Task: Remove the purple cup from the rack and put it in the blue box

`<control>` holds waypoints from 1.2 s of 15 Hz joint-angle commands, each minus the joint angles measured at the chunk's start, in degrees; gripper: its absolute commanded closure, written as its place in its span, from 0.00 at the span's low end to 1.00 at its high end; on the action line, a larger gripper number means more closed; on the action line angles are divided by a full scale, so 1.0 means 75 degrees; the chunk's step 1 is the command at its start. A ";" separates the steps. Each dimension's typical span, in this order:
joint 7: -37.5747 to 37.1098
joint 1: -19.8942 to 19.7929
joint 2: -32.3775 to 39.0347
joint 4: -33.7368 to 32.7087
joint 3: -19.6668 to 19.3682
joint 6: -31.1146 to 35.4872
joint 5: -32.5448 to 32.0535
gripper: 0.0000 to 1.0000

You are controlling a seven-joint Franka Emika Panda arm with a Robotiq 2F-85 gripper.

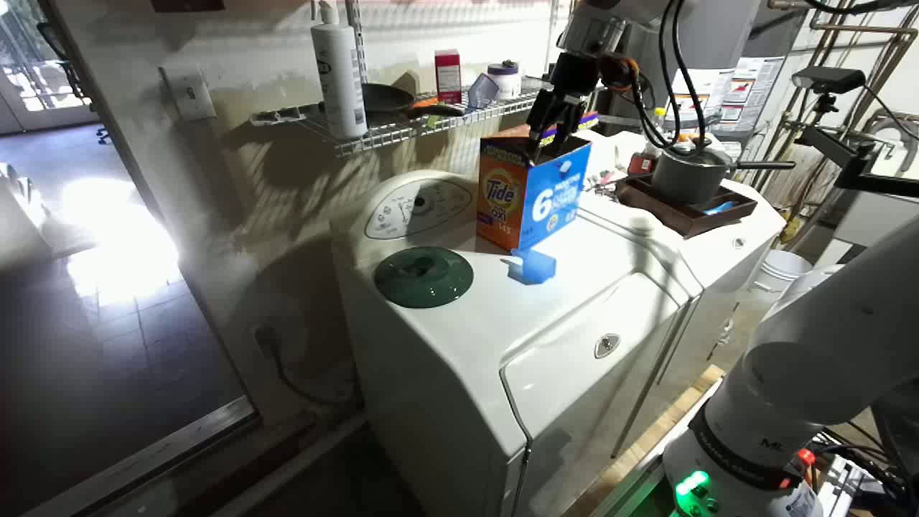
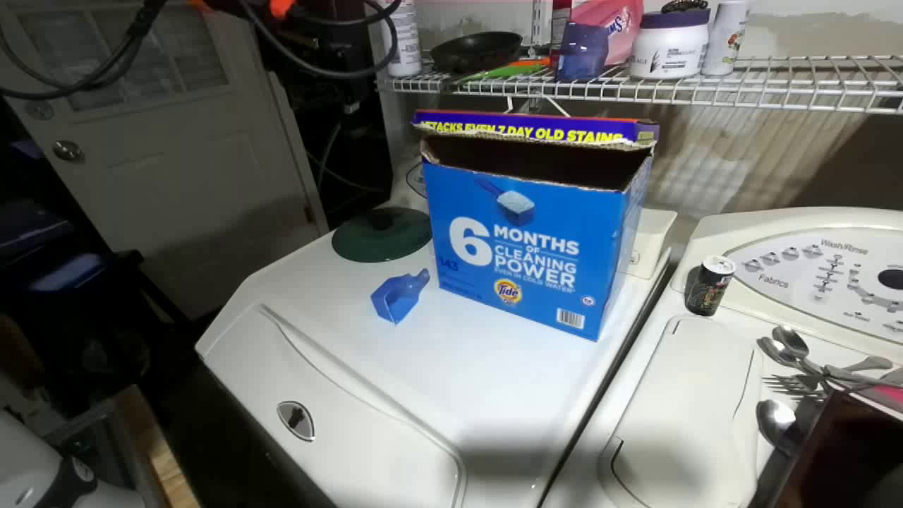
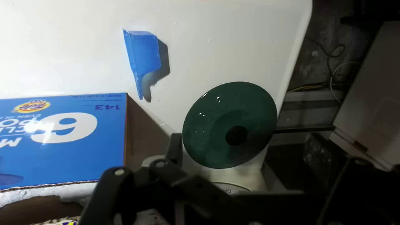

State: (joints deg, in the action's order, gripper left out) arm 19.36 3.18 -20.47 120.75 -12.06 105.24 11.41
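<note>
Purple cup [image 1: 482,92]: on rack [image 1: 445,126], ca. 11 o'clock from blue box [image 1: 542,194] in an exterior view. Grn. lid [image 1: 434,280], same view: on counter [image 1: 488,316], box's 8 o'clock. Hand [image 3: 245,148], wrist view: we see wide spread, nil held.

Site: laundry or utility room, household in look. Reference point: the Tide carton [image 2: 522,240], printed "6 Months of Cleaning Power", upright on a white laundry machine [image 2: 480,381]. Beside the carton, past a narrow gap, I note a second machine [image 2: 684,395], its control panel [image 2: 790,264] lettered "Wash/Rinse" and "Fabrics". Above and behind the carton: a wire shelf rack [image 2: 776,88] bearing a white pump bottle [image 1: 339,82] and a purple-lidded jar [image 2: 667,53]. Well beyond the carton, in an exterior view: labelled grey tanks [image 1: 725,36] and exposed pipes [image 1: 861,29]. Some kitchenware is mixed in: green pot lid [image 2: 381,240] near the carton, frying pan [image 2: 476,52] behind it on the rack.
</note>
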 commanded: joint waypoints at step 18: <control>-0.0848 -0.1223 0.1775 -0.2529 0.0445 0.0618 -0.3544 0.00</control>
State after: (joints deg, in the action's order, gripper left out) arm 14.82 -4.85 -14.81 109.96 -10.82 108.08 -8.76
